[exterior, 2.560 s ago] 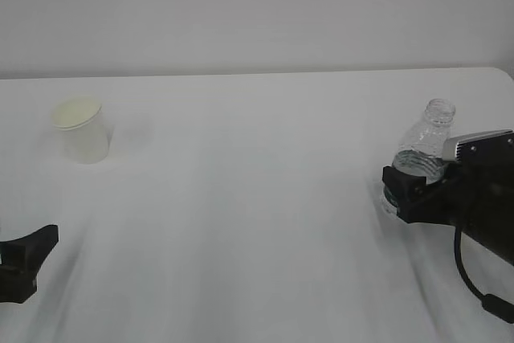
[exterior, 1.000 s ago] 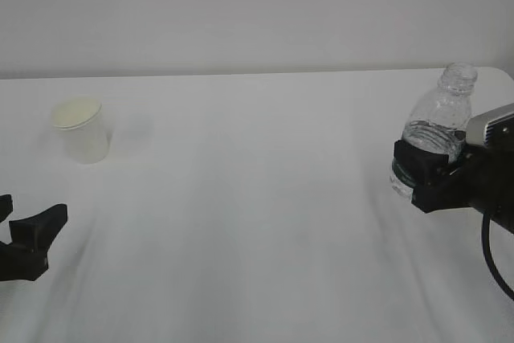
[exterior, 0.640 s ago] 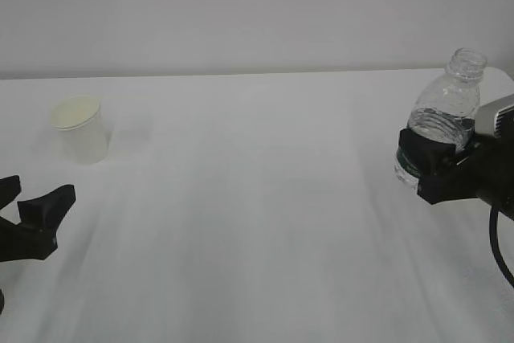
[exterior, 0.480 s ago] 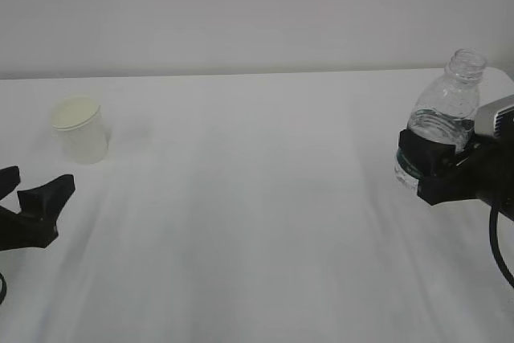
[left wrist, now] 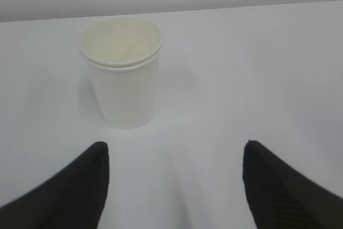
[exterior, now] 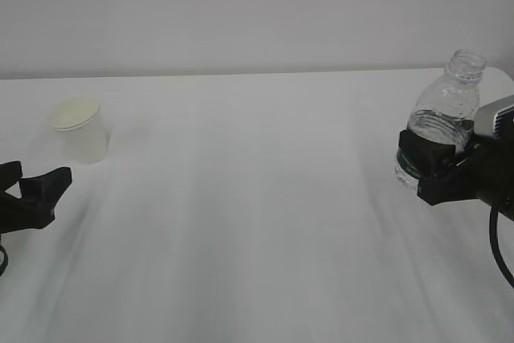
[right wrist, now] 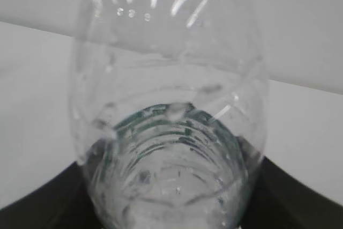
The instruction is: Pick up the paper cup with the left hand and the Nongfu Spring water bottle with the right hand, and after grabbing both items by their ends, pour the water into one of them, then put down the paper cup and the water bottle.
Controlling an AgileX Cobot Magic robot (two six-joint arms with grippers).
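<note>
White cloth covered the table (exterior: 257,222), faintly creased, and met a plain pale wall (exterior: 257,14) along a straight back edge.

On the left of the exterior view the paper cup (exterior: 79,130) stood upright on the cloth near the back. The left hand (exterior: 30,192) sat low at the left edge, in front of the cup and apart from it, its jaws spread and holding nothing. On the right, the right hand (exterior: 430,166) was clamped around the lower body of the Nongfu Spring water bottle (exterior: 443,114), which was lifted clear of the table, leaning slightly right, its mouth uncapped and uppermost.

From the left wrist camera the cup (left wrist: 121,71) showed a rolled rim with a second rim line just beneath it and a pale, seemingly empty inside; it stood ahead of the two dark fingertips (left wrist: 80,186), closer to the left one and touching neither. The exterior view gave less of that detail.

Only the right wrist camera showed the bottle (right wrist: 171,122) close: ribbed clear plastic filling the frame, a green tint low down, droplets on the upper wall, with the dark jaws against both sides. Whether the water was inside could not be made out.
</note>
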